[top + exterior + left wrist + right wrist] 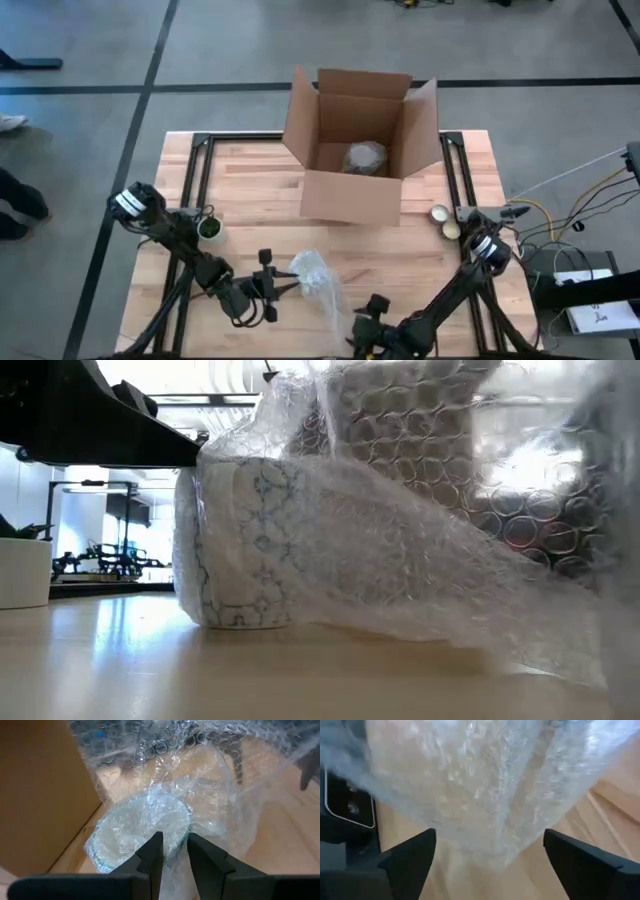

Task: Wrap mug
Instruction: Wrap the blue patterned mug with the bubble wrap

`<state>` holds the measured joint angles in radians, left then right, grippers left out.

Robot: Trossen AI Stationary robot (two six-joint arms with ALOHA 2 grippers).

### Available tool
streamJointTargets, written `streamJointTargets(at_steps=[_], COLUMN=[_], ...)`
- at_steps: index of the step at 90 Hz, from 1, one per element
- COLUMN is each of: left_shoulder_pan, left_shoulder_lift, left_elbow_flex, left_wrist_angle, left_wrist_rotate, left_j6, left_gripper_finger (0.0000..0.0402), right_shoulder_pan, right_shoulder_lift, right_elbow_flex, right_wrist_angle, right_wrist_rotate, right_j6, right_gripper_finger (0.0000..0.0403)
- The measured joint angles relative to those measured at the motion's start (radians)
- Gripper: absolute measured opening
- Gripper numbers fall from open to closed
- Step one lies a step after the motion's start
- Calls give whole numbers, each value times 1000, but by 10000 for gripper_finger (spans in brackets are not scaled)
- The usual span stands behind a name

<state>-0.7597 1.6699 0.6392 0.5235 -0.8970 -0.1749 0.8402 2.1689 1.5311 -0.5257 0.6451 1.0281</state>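
**Q:** Which step is in hand?

**A:** The wrapping step itself. The mug (238, 545) stands upright on the worktop (420, 250), in front of the cardboard box (355, 140), with the bubble wrap (400, 530) draped over and around it. In the low view the film covers the mug's wall and trails off loosely to one side, so the wrap appears only partly closed.

**Q:** State of each end effector?

**A:** The left end effector (174, 851) sits at the mug's rim with its fingers nearly together, pinching the film, and apparently the rim under it. The right end effector (487, 852) is spread wide, with the loose sheet hanging just ahead of it and nothing between its fingers.

**Q:** What does the next move call for?

**A:** Judged from this layout: the left side anchors the mug while the right closes on the free edge of the sheet and carries it across the uncovered side. The film is light and springy; a shallow grip may slip off.

**Q:** Anything else on the worktop?

**A:** A small white pot with a green plant (209, 229) near the left arm, well clear.
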Motion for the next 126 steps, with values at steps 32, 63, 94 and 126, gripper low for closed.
streamJointTargets(at_steps=[32, 63, 94, 126], left_shoulder_pan=[0, 1, 2, 2], left_shoulder_lift=[0, 0, 0, 0], left_elbow_flex=[0, 0, 0, 0], left_wrist_angle=[-2, -4, -8, -8], left_wrist_rotate=[0, 0, 6, 17], left_j6=[0, -6, -7, -10], left_gripper_finger=[75, 75, 75, 75], right_shoulder_pan=[10, -11, 9, 17], right_shoulder_lift=[56, 85, 33, -40], right_elbow_flex=[0, 0, 1, 1], right_wrist_angle=[56, 52, -91, -121], right_wrist_rotate=[69, 87, 13, -63], right_j6=[-50, 84, 245, 170], right_gripper_finger=[359, 359, 269, 73])
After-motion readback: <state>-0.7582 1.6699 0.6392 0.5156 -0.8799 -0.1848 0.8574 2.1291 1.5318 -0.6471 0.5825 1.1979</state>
